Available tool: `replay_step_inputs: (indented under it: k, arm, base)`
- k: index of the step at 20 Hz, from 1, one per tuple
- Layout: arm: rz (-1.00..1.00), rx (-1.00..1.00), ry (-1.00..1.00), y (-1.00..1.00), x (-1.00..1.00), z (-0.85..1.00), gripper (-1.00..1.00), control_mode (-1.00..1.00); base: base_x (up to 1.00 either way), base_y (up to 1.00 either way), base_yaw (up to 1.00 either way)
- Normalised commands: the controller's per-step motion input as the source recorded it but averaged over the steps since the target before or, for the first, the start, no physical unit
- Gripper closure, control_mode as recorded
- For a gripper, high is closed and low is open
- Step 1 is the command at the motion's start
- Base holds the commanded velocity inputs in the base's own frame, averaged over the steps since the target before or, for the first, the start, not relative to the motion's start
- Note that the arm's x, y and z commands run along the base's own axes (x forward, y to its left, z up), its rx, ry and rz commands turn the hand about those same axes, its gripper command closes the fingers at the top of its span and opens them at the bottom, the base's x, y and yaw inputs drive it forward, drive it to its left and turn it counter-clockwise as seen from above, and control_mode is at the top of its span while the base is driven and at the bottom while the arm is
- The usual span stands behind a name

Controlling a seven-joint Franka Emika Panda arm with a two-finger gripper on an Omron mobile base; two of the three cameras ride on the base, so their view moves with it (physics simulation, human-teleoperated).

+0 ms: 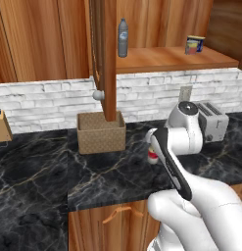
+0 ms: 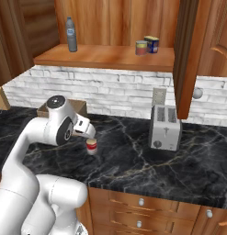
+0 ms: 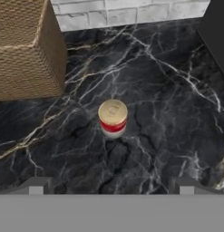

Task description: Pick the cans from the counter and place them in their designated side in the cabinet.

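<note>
A red can [image 3: 113,118] with a white band and pale lid stands upright on the black marble counter [image 3: 168,104], just ahead of and below my gripper [image 3: 111,186]. The two fingertips [image 3: 36,186] stand wide apart with nothing between them, so the gripper is open. From the right base view the hand [image 2: 86,130] hovers just above the same can [image 2: 91,145]. My arm partly hides the can [image 1: 152,156] in the left base view. A shorter orange-red can [image 2: 141,47] with a grey-blue top stands on the cabinet shelf [image 2: 105,57].
A woven basket [image 3: 25,50] sits close to the left of the can. A toaster [image 2: 165,127] stands to the right. On the shelf are a blue tin [image 2: 153,44] and a clear bottle [image 2: 71,34]. The open cabinet door [image 2: 186,59] hangs over the counter.
</note>
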Motion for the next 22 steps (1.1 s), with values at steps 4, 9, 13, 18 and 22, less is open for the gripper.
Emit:
replay_step_inputs:
  k: [4, 9, 13, 18, 22]
  arm:
    - [0.0, 0.02, 0.0, 0.0, 0.16, -0.22, -1.0, -1.0]
    - [0.0, 0.0, 0.0, 0.0, 0.19, -0.25, -1.0, -1.0]
    - [0.0, 0.0, 0.0, 0.0, 0.22, -0.19, -1.0, -1.0]
    - [0.0, 0.0, 0.01, 0.0, 0.19, -0.2, -1.0, -1.0]
    - [0.0, 0.0, 0.0, 0.0, 0.18, -0.21, -1.0, -1.0]
  base:
    - [0.0, 0.0, 0.0]
    - [0.0, 0.0, 0.0]
    - [0.0, 0.0, 0.0]
    - [0.0, 0.0, 0.0]
    - [0.0, 0.0, 0.0]
